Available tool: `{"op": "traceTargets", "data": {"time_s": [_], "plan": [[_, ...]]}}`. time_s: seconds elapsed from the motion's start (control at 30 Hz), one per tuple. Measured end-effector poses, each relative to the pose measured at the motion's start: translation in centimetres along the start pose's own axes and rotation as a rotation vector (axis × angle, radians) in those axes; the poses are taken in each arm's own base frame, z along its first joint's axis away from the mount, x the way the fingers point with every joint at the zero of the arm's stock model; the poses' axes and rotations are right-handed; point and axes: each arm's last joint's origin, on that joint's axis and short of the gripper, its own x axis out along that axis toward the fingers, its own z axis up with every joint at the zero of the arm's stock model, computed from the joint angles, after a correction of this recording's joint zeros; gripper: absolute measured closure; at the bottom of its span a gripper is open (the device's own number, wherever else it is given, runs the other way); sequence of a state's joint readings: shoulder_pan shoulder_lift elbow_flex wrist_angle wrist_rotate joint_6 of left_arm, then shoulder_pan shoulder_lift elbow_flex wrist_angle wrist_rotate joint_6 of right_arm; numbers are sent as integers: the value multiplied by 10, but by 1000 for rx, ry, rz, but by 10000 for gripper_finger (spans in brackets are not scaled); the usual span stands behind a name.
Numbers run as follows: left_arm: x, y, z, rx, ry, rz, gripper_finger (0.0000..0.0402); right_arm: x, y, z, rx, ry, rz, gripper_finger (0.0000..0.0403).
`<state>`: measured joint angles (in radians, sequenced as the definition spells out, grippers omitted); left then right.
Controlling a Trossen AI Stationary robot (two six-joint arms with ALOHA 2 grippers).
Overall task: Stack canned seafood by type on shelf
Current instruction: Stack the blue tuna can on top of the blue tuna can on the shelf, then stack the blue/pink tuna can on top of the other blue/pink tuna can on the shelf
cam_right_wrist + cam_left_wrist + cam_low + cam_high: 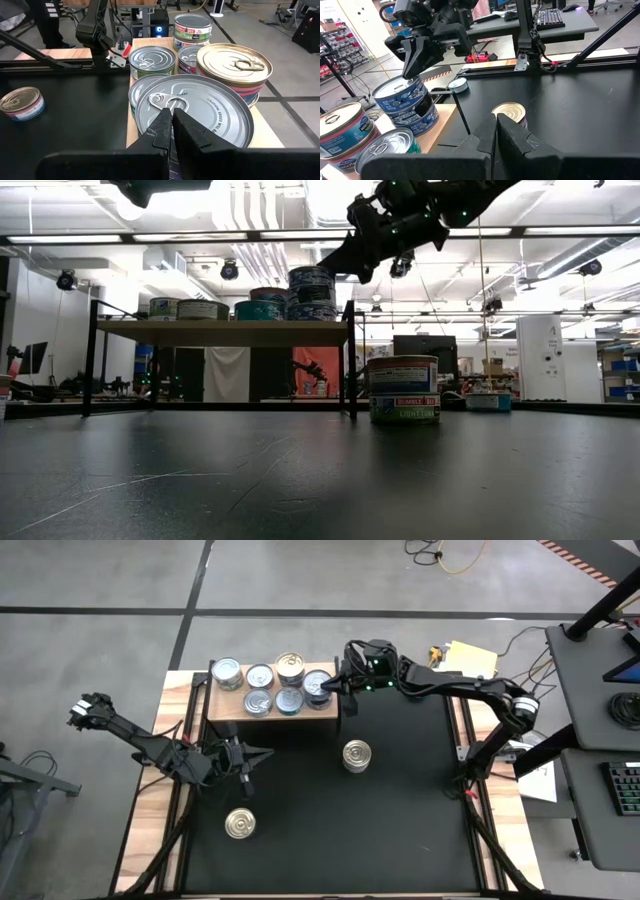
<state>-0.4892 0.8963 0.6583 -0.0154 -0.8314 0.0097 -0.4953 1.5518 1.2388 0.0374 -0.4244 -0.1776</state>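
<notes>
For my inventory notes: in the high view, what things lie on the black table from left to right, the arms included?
Left gripper, gold-topped can near the front, wooden shelf carrying cans, right gripper at the shelf's right end, stacked cans on the mat.

Shiny metal cans (192, 110) with glossy paper-looking labels sit on a pale matt wooden shelf (225, 708).

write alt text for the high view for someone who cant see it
Seen from above, the right gripper, shut, hovers at the right end of a wooden shelf that holds about ten cans. The left gripper, also shut, waits over the black table, where more cans stand, two stacked mid-table and one nearer the front left.
</notes>
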Motion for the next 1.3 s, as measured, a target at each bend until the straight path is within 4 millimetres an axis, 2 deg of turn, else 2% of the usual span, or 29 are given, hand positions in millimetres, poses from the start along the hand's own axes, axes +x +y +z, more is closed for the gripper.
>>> {"op": "traceTargets", "data": {"time_s": [0.33,1.0,1.3], "plan": [[0,0,0,0,0,0,401,-7,3,3,11,15,-6,394],[0,0,1,-12,-11,0,401,-2,14,5,16,15,25,394],[0,0,2,-41,-14,0,401,-29,26,28,0,-51,28,394]]}}
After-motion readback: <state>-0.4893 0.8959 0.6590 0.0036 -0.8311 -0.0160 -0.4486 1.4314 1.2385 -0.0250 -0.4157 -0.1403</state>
